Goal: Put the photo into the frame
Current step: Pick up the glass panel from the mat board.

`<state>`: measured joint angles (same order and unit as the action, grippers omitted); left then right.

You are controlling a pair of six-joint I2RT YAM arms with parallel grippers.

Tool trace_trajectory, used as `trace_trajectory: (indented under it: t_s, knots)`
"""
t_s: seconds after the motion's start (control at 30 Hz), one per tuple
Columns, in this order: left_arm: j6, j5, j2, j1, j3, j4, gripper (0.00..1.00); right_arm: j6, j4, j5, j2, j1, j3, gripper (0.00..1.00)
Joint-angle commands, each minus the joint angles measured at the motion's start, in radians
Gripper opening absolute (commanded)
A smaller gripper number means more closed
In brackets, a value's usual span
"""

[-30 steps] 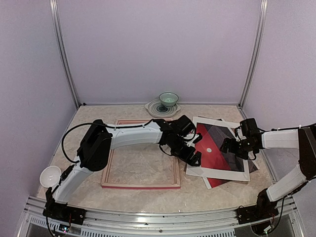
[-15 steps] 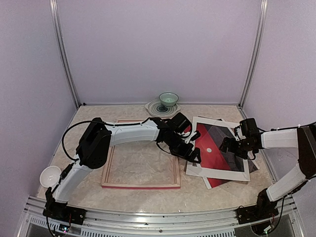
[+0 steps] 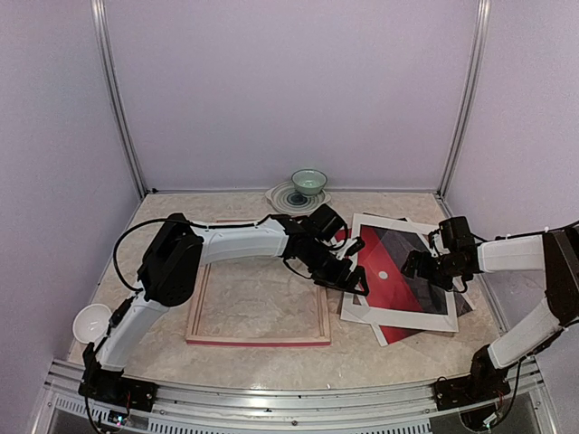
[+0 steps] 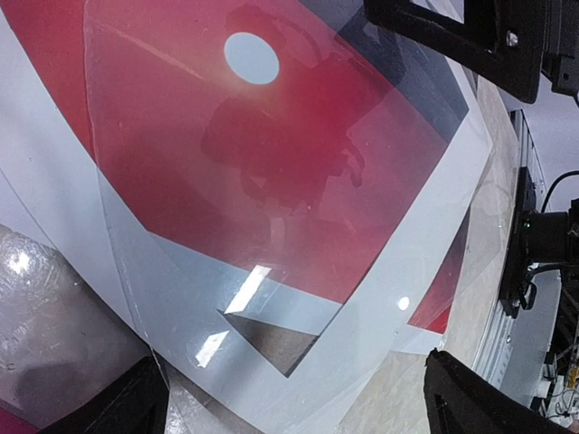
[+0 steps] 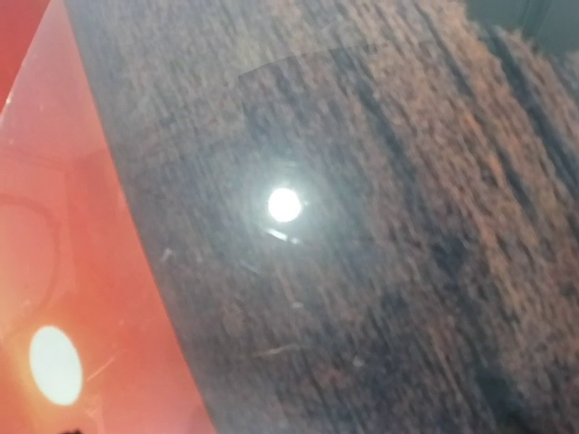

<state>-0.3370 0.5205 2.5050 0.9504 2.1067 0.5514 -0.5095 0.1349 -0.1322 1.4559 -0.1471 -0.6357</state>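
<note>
The frame (image 3: 258, 340) lies flat left of centre, pale wood side up, with its pink-red edge showing at the front. The photo (image 3: 375, 258), red sky with a white sun dot, lies to its right beneath a white mat (image 3: 398, 316). My left gripper (image 3: 357, 267) hovers open over the stack's left edge. In the left wrist view the photo (image 4: 271, 163), the mat (image 4: 398, 298) and a glossy clear sheet fill the picture between my fingertips (image 4: 118, 407). My right gripper (image 3: 427, 271) sits open on the photo's dark sea (image 5: 362, 271); its own fingers are out of the right wrist view.
A green bowl (image 3: 308, 183) stands on a patterned plate (image 3: 280, 201) at the back wall. A small white bowl (image 3: 93, 323) sits at the near left. Enclosure walls and posts ring the table. The right gripper (image 4: 470, 36) shows at the top of the left wrist view.
My left gripper has turned a little over the stack's left edge. The right arm, photo and frame have not moved.
</note>
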Motion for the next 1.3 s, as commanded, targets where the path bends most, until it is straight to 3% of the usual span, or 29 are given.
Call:
trace_trajectory:
  t_s: [0.0, 0.6, 0.97, 1.27]
  knots:
    - [-0.03, 0.047, -0.062, -0.005, -0.029, -0.042, 0.96, -0.006, 0.051, -0.024, 0.045, 0.01, 0.044, 0.99]
    - [-0.113, 0.138, -0.076, -0.012, -0.055, -0.123, 0.96, -0.007, 0.032, -0.035, 0.067, 0.007, 0.05, 0.99]
    - [-0.272, 0.171, -0.078, -0.025, -0.126, -0.195, 0.95, -0.007, 0.028, -0.039, 0.067, 0.007, 0.054, 0.99]
    - [-0.404, 0.253, -0.098, -0.028, -0.215, -0.367, 0.93, -0.007, 0.026, -0.046, 0.063, 0.007, 0.056, 0.99]
